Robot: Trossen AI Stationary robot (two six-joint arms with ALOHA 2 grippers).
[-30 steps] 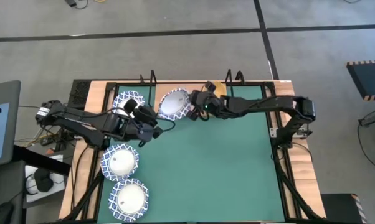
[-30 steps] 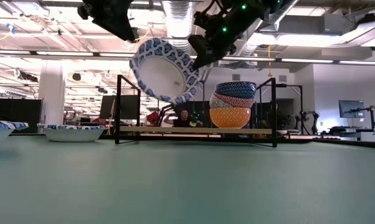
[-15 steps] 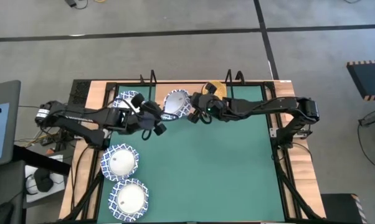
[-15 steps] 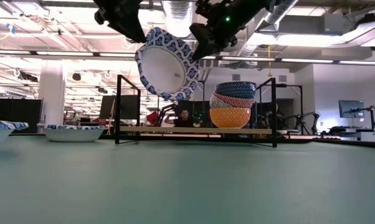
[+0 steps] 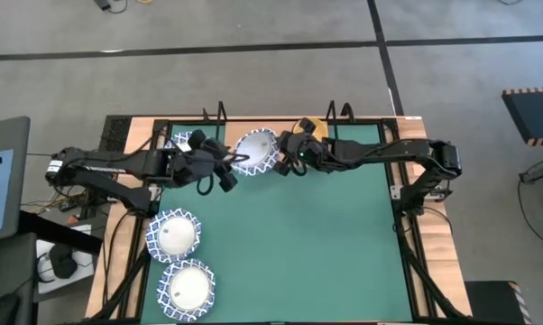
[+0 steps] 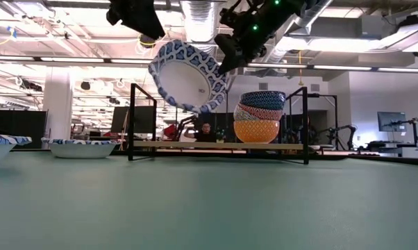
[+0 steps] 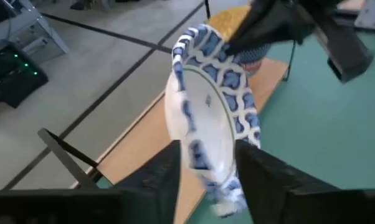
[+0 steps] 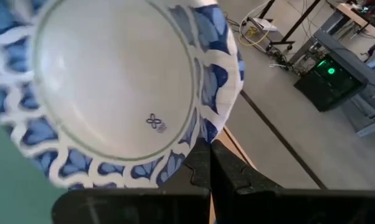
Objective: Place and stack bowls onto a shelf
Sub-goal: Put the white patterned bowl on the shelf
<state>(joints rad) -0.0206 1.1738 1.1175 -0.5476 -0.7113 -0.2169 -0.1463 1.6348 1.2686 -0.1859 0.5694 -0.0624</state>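
Above the light-wood shelf at twelve o'clock, tilted white blue-lattice bowl still pinched by clenched right gripper, now straddled by spread left gripper, shifted closer.

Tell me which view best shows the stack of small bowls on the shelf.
The low view: the stack of small bowls stands in full profile on the shelf. The high view shows only a yellow edge behind the right gripper; the left wrist view catches a part, the right wrist view none.

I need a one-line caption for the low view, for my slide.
Right gripper holds a tilted blue-rimmed white bowl by its rim above the shelf, beside four stacked small bowls.
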